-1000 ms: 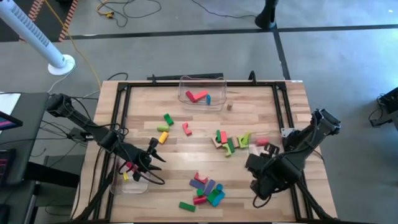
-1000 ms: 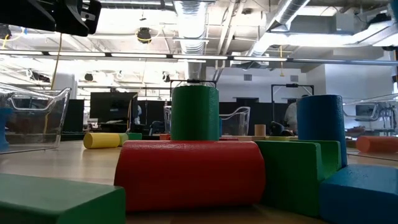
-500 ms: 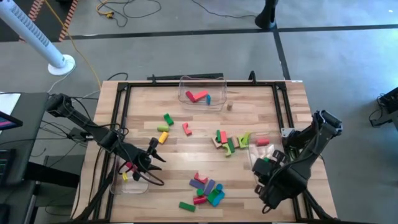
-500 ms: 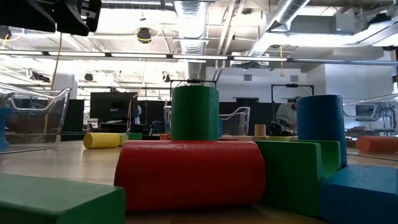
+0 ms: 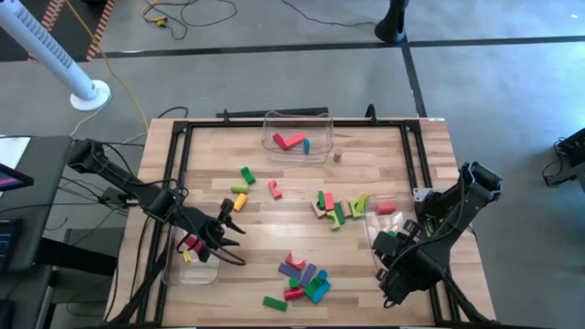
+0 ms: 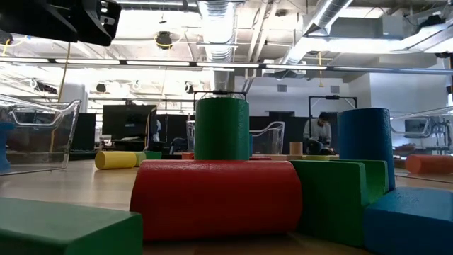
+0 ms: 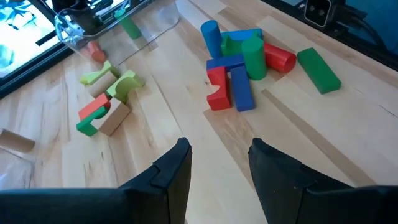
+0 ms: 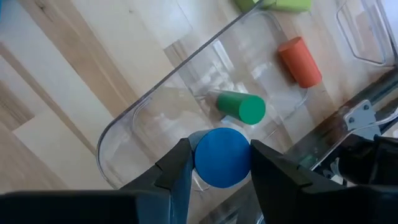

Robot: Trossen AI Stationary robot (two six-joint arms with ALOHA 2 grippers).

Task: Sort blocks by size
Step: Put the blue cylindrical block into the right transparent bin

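Note:
Blocks lie in loose groups on the wooden table: a near group (image 5: 302,279), a middle group (image 5: 338,208), and a few to the left (image 5: 242,183). My right gripper (image 8: 221,165) is shut on a blue cylinder (image 8: 222,155) above a clear bin (image 8: 155,118) at the right side. A green cylinder (image 8: 239,106) and a red one (image 8: 300,61) lie in that bin. My left gripper (image 7: 219,165) stands open and empty over bare wood beside the left bin (image 5: 187,260), facing the near group (image 7: 239,62). My right gripper pinches the blue cylinder's curved side (image 8: 200,158) between its two fingers. The fingers come from above, pointing steeply down, and run along the cylinder, whose round end face shows between them. The cylinder is lifted clear, over the near end of the bin.
A third clear bin (image 5: 297,137) at the far edge holds a red and a blue block. The left bin holds pink and yellow pieces (image 5: 189,249). A black frame (image 5: 174,183) runs round the tabletop. Bare wood lies between the block groups.
My right gripper has sunk toward the right bin, shifted a little toward the table's near right corner and rolled at the wrist. It still carries the blue cylinder. The green cylinder in the bin now shows in the high view.

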